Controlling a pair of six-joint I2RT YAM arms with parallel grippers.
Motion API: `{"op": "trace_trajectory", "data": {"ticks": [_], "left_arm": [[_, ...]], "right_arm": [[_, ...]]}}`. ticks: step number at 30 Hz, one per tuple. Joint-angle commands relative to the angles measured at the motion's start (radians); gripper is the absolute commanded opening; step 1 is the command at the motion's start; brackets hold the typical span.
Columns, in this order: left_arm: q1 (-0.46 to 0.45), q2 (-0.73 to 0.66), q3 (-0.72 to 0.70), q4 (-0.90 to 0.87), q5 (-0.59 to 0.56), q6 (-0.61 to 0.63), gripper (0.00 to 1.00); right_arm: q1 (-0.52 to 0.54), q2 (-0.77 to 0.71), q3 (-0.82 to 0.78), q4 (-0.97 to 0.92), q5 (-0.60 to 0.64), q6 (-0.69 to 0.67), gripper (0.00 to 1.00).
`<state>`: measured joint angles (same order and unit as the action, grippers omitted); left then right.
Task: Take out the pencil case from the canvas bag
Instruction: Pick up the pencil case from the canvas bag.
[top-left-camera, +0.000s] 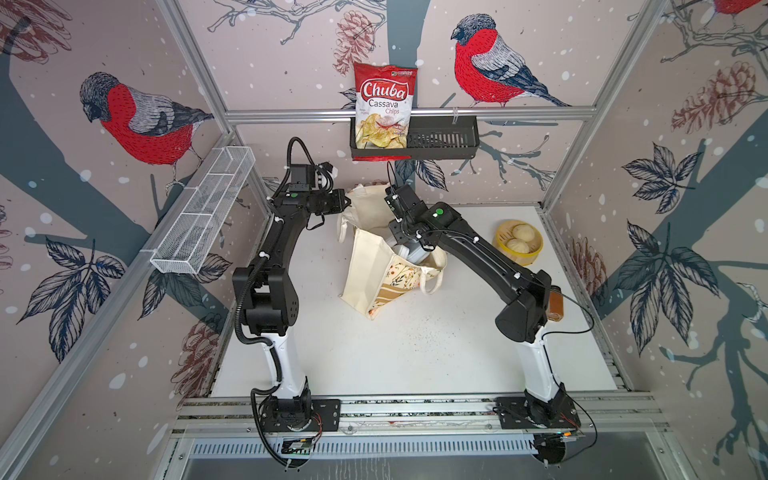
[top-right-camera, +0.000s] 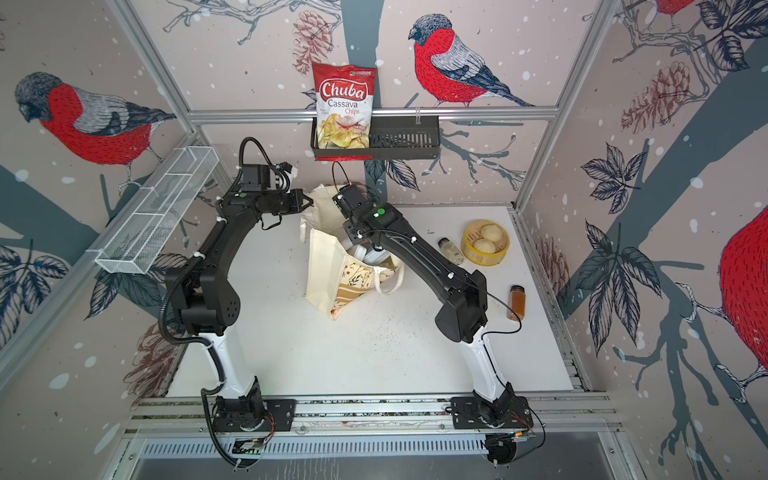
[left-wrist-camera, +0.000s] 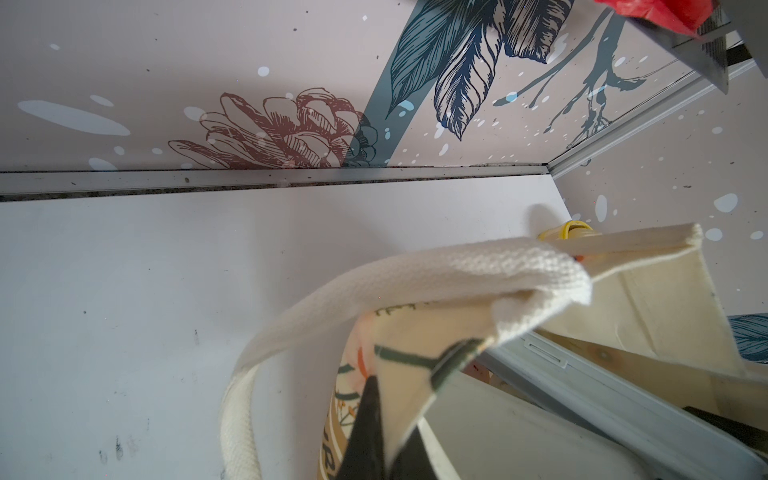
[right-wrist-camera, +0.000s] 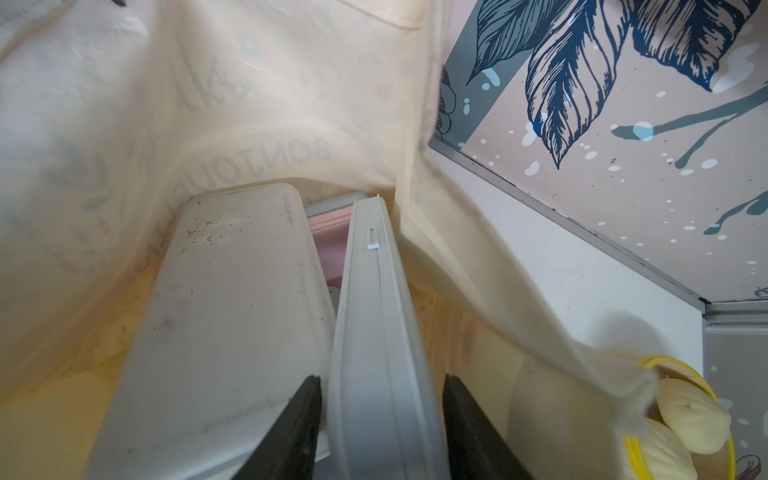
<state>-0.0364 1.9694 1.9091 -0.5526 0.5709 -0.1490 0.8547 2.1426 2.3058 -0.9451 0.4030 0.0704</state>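
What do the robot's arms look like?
Almost twins. Each is glossy black with a white lower section and a green dot near the wrist. The left arm wears a ribbed black hose, the right arm a thin black cable. Both have pointed black fingers.

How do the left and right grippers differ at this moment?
The left gripper sits at the rim of the canvas bag; the right gripper reaches down inside it. The left gripper is shut, pinching fabric; the right gripper's jaws stand apart on either side of the grey pencil case, with thin gaps showing. Both are working on the same bag.
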Motion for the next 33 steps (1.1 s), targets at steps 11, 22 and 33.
{"op": "trace_trajectory", "data": {"ticks": [11, 22, 33], "left_arm": [[-0.003, -0.021, -0.025, 0.018, 0.025, 0.016, 0.0], [-0.008, -0.039, -0.038, 0.039, 0.026, 0.012, 0.0], [-0.005, -0.115, -0.07, 0.086, 0.014, 0.009, 0.0]], "right_arm": [[0.024, -0.028, 0.015, -0.064, 0.015, 0.023, 0.29], [0.035, -0.113, 0.016, -0.058, -0.004, 0.041, 0.17], [0.048, -0.279, -0.008, -0.03, -0.064, 0.104, 0.0]]}}
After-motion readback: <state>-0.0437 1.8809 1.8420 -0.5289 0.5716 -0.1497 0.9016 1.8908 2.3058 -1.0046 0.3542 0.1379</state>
